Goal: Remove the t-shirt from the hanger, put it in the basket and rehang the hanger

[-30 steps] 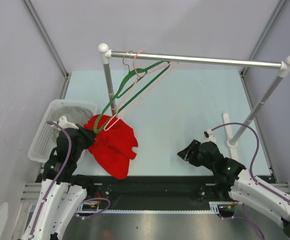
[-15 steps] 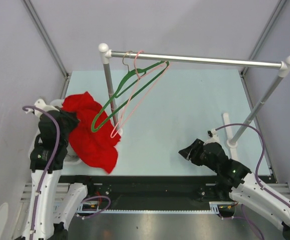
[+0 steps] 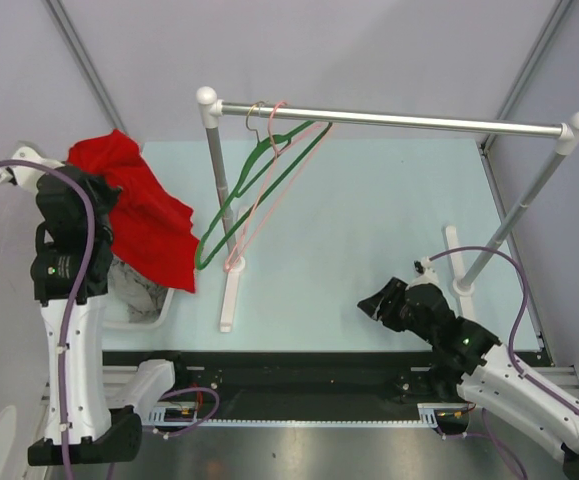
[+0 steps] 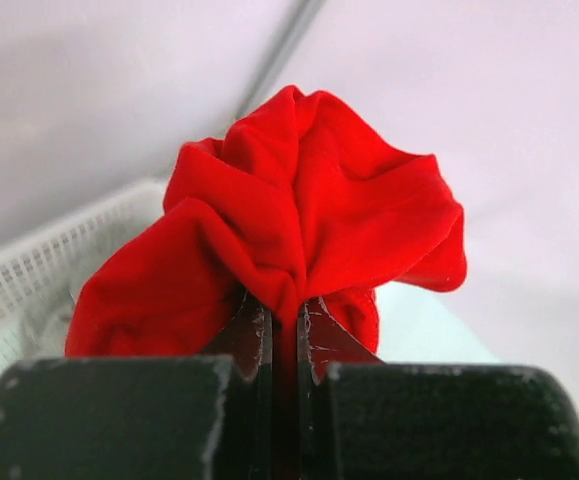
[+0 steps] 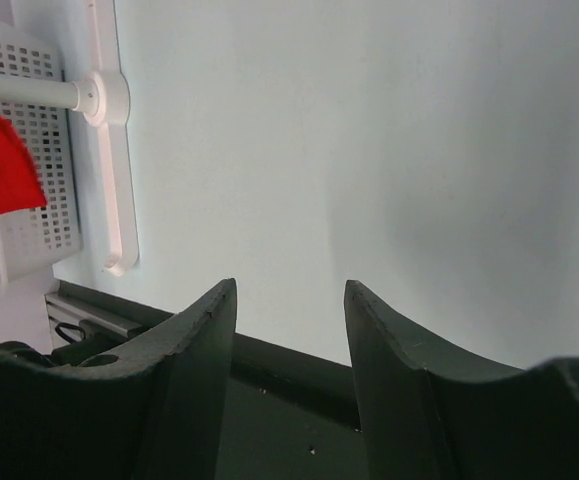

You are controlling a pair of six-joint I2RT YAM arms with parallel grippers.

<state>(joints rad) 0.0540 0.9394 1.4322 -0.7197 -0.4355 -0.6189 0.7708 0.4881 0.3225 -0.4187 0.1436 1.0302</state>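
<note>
t-shirt (image 3: 147,222) covers most of basket (image 4: 19,270) | left gripper (image 4: 284,315) tips buried in it

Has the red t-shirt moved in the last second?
Yes. The t-shirt swung left, away from the rack post, now hanging from the left gripper over the basket.

Pale table (image 3: 369,230) bears 1 rack (image 3: 399,121), 1 basket (image 5: 44,215).

You're looking at a robotics lab test cell, not a home. Plain grey panel walls (image 3: 369,50) on metal struts (image 3: 89,70) box in a pale blue table (image 3: 389,240). A clothes rail (image 3: 399,121) and a white basket (image 5: 19,60) stand as props, and cabled robot arms (image 3: 69,340) are bolted at the near edge.
</note>
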